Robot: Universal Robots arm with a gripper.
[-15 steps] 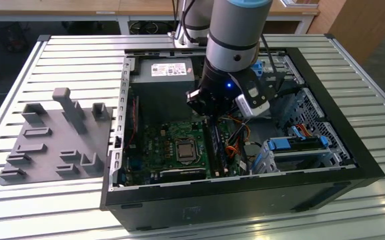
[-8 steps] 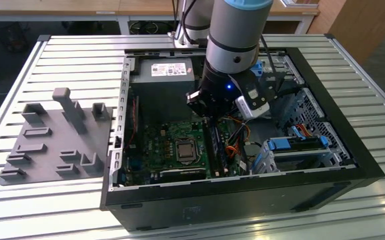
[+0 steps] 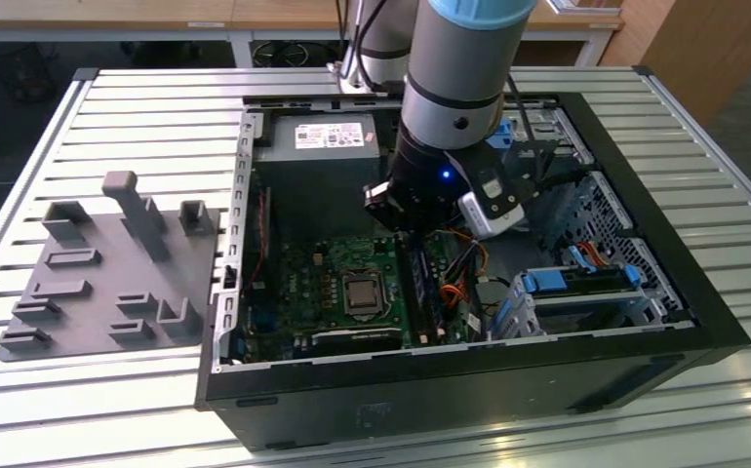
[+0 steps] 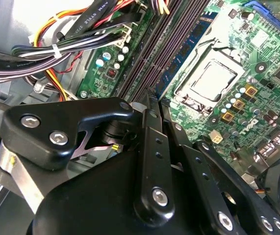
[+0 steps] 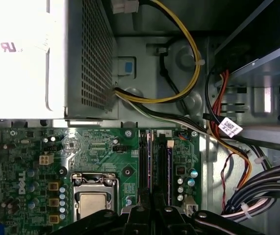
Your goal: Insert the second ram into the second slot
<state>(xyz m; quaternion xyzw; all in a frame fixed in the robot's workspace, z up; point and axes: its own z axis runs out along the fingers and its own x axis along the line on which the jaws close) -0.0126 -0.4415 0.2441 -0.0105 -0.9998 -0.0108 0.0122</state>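
Fingertips of the hand [image 5: 152, 199] are pressed together on the top edge of the second ram [image 5: 149, 161], a blue strip standing on edge in a memory slot [image 5: 148, 134] beside the CPU socket [image 5: 94, 198] on the green motherboard [image 5: 95, 147]. Farther off, power cables [image 5: 154, 108] run to the perforated power supply [image 5: 88, 58]. The open computer case [image 3: 480, 390] lies on the slatted counter [image 3: 129, 107], the arm [image 3: 460, 88] reaching down into it

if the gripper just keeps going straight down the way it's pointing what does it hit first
Probably the memory slots on the motherboard, directly under the gripper; depth between them is unclear.
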